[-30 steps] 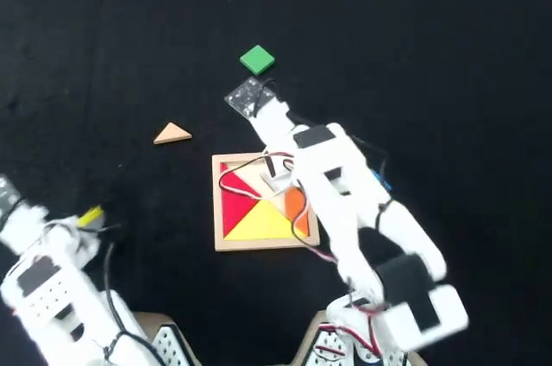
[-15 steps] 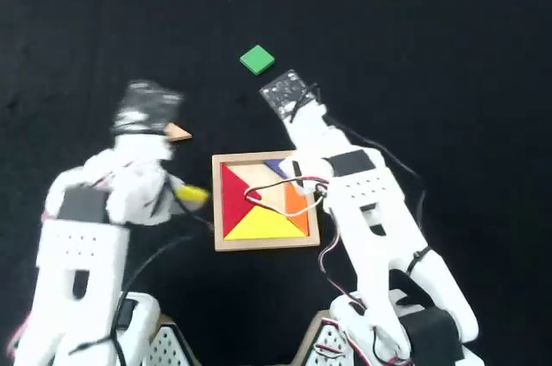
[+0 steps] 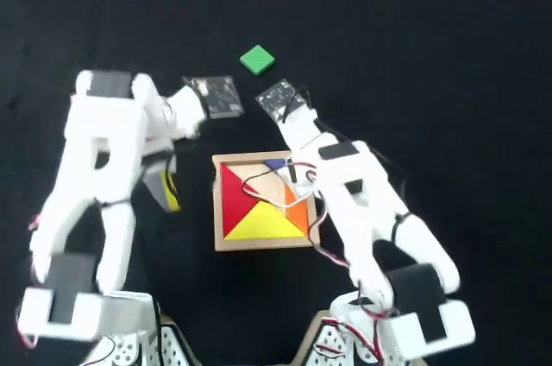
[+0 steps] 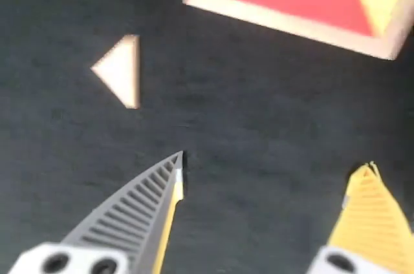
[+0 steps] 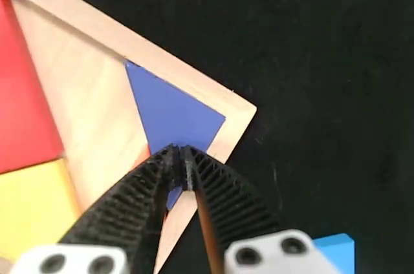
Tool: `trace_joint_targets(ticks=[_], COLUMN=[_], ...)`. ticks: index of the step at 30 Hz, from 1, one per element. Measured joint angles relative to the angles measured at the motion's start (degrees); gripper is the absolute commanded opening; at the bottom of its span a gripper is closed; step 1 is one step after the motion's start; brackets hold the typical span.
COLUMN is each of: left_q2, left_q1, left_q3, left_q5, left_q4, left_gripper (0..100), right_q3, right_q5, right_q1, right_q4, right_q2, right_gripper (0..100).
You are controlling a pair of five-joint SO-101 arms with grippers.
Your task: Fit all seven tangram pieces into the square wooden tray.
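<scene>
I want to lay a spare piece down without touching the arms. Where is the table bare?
Bare: the table right of the right arm, and the far strip behind the green square. Crowded: round the tray, with the right gripper over its blue piece and the left gripper beside it.

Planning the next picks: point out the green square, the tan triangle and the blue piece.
green square (image 3: pixel 257 59), high view, centre of its top face.
tan triangle (image 4: pixel 119 72), left wrist view, middle of its face.
blue piece (image 5: pixel 169 109), right wrist view, middle of its visible face.
</scene>
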Motion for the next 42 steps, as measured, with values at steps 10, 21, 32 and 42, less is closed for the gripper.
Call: trace_joint_targets(ticks=[10,21,32,42], left_q2=[23.9,40.6,49.4,52.6], left_q1=[-3.6,-3.6,-3.3,-2.9], left_q3=[-23.1,-34.8,-39.4,-41.1], left_q5=[-7.6,-9.9,-9.1,-9.1], left_q4=[-0.1,-5.0,-11.8,-13.2], left_gripper=[38,38,38,30], right_q3=[-1.8,-1.8,-1.8,-1.8], right_q5=[1.3,1.3,1.3,1.3], right_q1=[0.0,0.0,0.0,0.0], right_q4=[-0.1,-0.1,-0.1,-0.1], right_q2=[2.3,2.3,2.3,2.3], right_gripper=[1.1,1.1,1.1,1.1])
